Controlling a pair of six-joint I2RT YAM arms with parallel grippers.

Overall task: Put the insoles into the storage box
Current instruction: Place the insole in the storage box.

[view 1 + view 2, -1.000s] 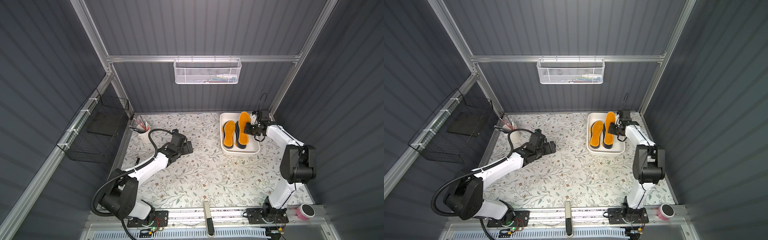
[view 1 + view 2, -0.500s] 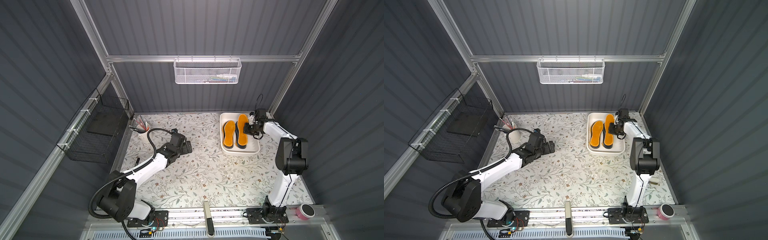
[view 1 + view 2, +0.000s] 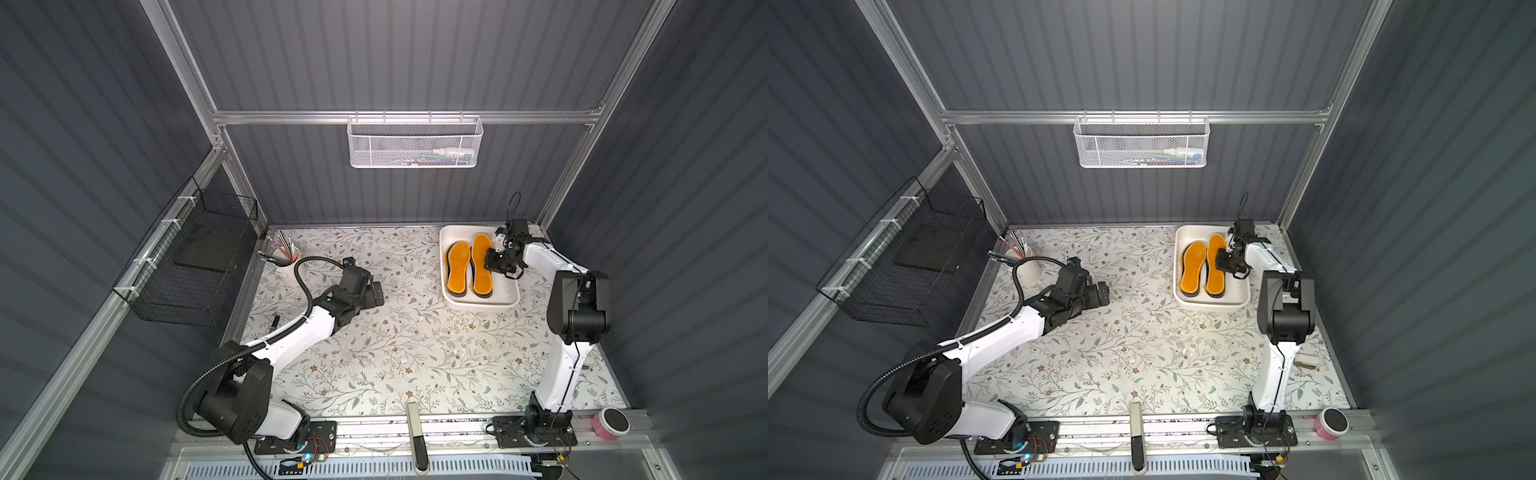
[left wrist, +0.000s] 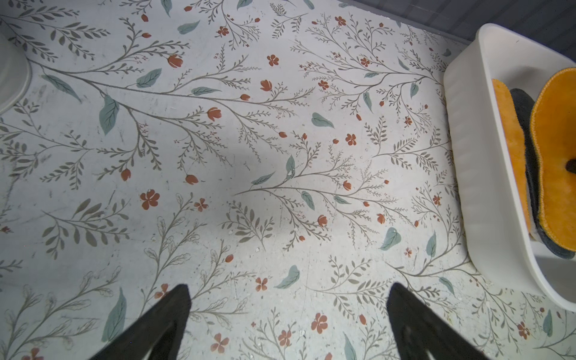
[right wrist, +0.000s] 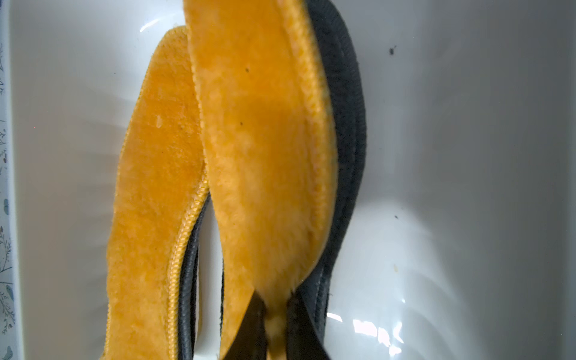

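Insoles lie in the storage box at the far right: two orange on top, dark ones beneath. Right end effector, arm folded over the box, pinches the right orange insole at its edge. Left end effector gapes wide over bare surface, well left of the box.

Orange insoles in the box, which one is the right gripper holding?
The orange insole nearer the right arm; the right gripper pinches its edge. The other orange insole lies free.
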